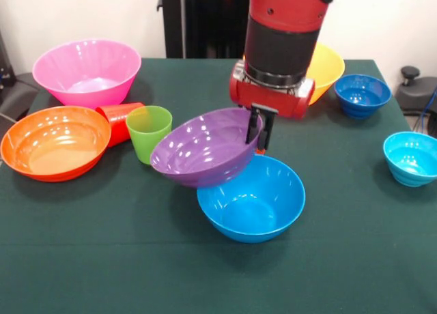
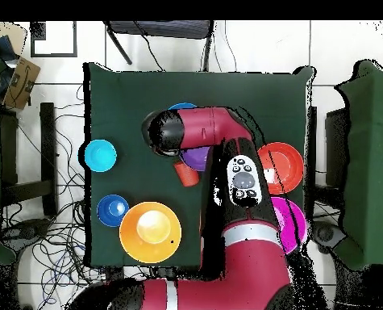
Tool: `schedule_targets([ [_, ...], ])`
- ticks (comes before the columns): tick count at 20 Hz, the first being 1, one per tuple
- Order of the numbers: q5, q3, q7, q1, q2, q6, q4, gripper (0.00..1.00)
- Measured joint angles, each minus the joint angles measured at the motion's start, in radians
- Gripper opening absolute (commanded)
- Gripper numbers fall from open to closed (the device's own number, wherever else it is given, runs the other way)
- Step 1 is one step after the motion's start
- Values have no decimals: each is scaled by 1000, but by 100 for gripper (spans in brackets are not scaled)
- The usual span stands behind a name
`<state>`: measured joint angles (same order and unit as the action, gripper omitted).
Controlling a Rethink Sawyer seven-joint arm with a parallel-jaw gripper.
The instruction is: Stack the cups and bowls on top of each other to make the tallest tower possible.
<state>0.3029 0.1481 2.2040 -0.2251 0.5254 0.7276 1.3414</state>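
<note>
My gripper (image 1: 259,131) is shut on the rim of the purple bowl (image 1: 201,149) and holds it tilted over the far left rim of the big blue bowl (image 1: 252,199). I cannot tell whether the two bowls touch. The lime green cup (image 1: 149,132) stands upright left of the purple bowl. The red cup (image 1: 118,120) lies on its side beside it. The pink bowl (image 1: 87,71) and the orange bowl (image 1: 54,143) sit at the left. The yellow bowl (image 1: 330,65) is partly hidden behind the arm. The small dark blue bowl (image 1: 362,94) and the cyan bowl (image 1: 412,158) sit at the right. The overhead view shows a small orange-red cup (image 2: 185,173) beside the arm.
In the overhead view the arm (image 2: 239,173) covers the middle of the table and hides the gripper. The green table cloth (image 1: 102,259) runs along the near side. A black stand (image 1: 198,20) rises behind the table.
</note>
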Motion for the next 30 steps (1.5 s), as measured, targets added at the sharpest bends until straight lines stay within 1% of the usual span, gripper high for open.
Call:
schedule_targets([
  [5, 1, 1, 0, 6, -28, 1, -46, 0],
  [12, 2, 1, 0, 22, -42, 0, -81, 0],
  [18, 3, 0, 0, 38, -48, 0, -87, 0],
  [30, 7, -30, 0, 107, -66, 15, -128, 0],
])
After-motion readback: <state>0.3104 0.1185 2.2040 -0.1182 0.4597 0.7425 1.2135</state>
